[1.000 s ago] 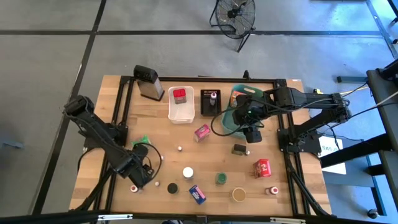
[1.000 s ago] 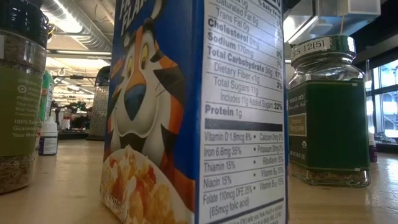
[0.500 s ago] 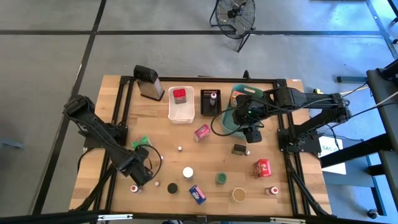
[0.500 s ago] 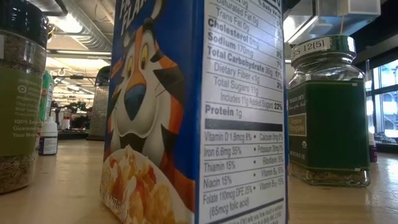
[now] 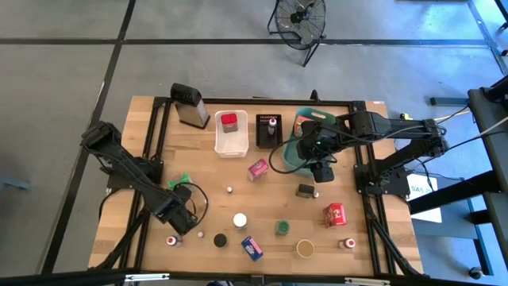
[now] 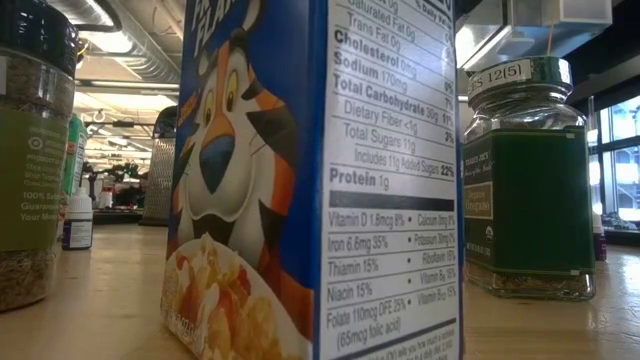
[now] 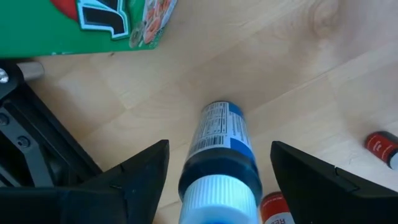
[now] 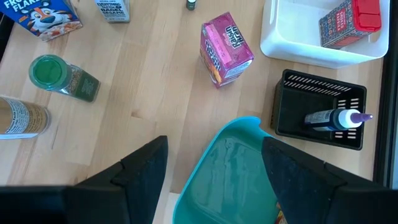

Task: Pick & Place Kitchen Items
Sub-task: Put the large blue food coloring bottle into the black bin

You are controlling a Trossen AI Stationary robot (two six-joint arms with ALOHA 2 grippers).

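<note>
The left end effector is being held wide open over a small white-capped bottle with a blue label, which is standing upright on the worktop between the two dark fingers, neither of which appears to be touching it yet. In the high view this end effector is hovering near the front left of the worktop, with a tiny red-capped bottle just beside it and a green packet lying a little behind it. For the grasp to be done well, the fingers are best lowered evenly to either side of the bottle's body rather than its cap, and closed gently, since a bottle standing up is likely to tip over if it is nudged from one side. The red-capped bottle close by is also at risk of being knocked as the fingers descend. The right end effector is likewise open and empty, waiting above the teal basket at the back right. Past it a pink box is standing on the worktop, a red-lidded container is standing in the white bin, and a bottle with a purple tip is standing in the black tray. Most of the items are not yet placed.
</note>
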